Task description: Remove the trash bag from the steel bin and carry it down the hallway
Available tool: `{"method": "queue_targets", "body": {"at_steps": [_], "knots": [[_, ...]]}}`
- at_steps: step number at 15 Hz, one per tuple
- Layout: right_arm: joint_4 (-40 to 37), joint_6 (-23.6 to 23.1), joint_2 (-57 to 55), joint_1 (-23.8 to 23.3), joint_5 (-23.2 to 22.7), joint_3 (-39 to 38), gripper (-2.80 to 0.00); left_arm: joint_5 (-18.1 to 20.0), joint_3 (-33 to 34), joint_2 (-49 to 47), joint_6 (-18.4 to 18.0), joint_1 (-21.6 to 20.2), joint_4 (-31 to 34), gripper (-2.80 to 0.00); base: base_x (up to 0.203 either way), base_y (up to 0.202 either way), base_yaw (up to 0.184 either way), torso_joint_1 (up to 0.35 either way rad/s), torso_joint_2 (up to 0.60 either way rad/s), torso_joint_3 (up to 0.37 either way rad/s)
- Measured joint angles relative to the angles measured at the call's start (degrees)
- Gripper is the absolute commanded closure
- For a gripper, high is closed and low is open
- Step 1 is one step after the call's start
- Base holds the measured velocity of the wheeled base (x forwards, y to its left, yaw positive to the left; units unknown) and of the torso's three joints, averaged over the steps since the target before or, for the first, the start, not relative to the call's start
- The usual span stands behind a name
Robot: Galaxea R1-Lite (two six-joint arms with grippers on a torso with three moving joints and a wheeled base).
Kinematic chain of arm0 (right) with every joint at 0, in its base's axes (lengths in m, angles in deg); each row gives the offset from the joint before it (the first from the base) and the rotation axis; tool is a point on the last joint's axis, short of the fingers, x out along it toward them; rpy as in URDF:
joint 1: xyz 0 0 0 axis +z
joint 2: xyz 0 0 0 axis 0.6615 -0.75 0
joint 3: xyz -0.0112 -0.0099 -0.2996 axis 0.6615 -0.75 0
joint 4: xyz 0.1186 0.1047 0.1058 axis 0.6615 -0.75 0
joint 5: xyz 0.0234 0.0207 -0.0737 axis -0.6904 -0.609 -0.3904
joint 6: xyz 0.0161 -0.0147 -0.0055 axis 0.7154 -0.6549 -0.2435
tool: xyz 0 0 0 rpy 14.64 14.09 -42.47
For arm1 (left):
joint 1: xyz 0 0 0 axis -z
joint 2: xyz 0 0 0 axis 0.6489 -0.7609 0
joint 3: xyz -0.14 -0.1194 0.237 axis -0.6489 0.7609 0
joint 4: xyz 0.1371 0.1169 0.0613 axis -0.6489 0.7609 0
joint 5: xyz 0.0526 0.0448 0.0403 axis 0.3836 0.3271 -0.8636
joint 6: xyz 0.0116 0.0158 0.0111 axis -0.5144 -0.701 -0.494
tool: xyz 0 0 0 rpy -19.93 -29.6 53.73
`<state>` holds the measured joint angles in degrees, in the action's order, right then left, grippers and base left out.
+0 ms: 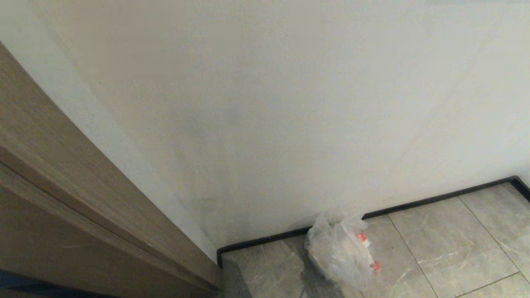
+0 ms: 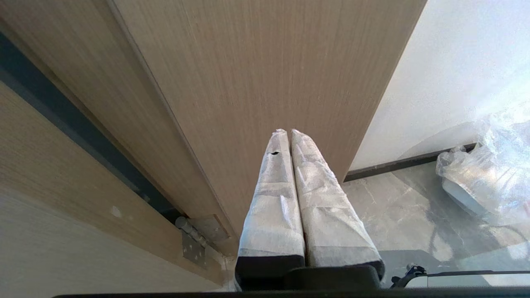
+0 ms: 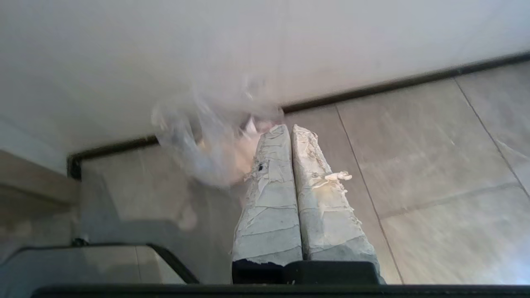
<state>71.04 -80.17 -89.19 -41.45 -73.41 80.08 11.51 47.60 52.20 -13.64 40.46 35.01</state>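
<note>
Your right gripper (image 3: 290, 129) has its jaws pressed together on nothing; the left gripper (image 2: 288, 131) likewise, by the door (image 2: 256, 74). The trash bag (image 1: 341, 248) sits on the floor tiles (image 1: 451, 240) against the wall (image 1: 290, 103). Drive forward and you risk running over it.

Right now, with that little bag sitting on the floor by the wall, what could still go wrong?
The trash bag sits loose on the grey floor tiles against the black baseboard, so it could slump and spill its paper scraps and red-capped item. Both the right gripper and the left gripper are shut and empty, so nothing steadies it. The brown door panel stands close by; a turn of the robot might brush it.
</note>
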Motion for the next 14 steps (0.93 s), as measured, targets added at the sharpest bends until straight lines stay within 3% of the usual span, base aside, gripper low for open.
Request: {"method": "queue_targets", "body": {"at_steps": [14], "knots": [[5.86,-0.53,2.15,0.17,-0.21,-2.85,0.00,0.00,0.00,0.00,0.00,0.00,0.02,0.00,0.000,0.000,0.000,0.000,0.00,0.000]]}}
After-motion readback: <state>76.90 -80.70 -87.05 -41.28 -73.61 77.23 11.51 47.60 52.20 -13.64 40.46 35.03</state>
